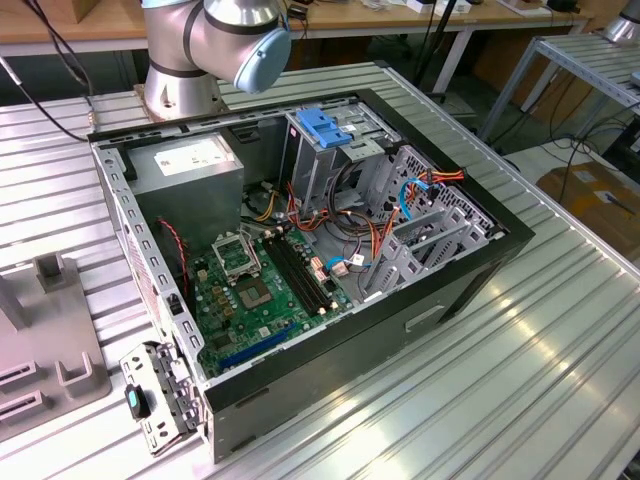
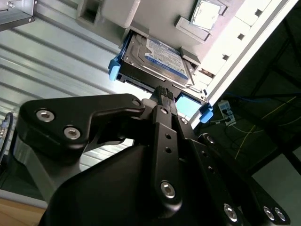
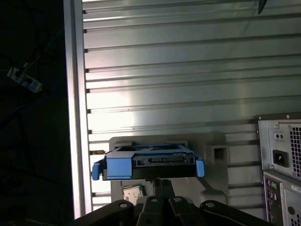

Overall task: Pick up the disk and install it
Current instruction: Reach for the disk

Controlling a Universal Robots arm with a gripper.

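Fingers [image 2: 162, 96] are clenched together, nothing between them that I can see, tips right at the near edge of the disk [image 3: 148, 161]. The disk stands on edge in its grey holder [image 3: 214, 153], a blue tab at each end, and the holder sits on the ribbed table [image 3: 188, 70]. I read the disk as a stiff, fairly heavy slab with smooth faces and sensitive to shock, so no knocks. The blue carrier rails look like the spot to take hold, squarely across, so it can't swing. Just beside the holder, a computer's back panel [image 3: 282, 160].
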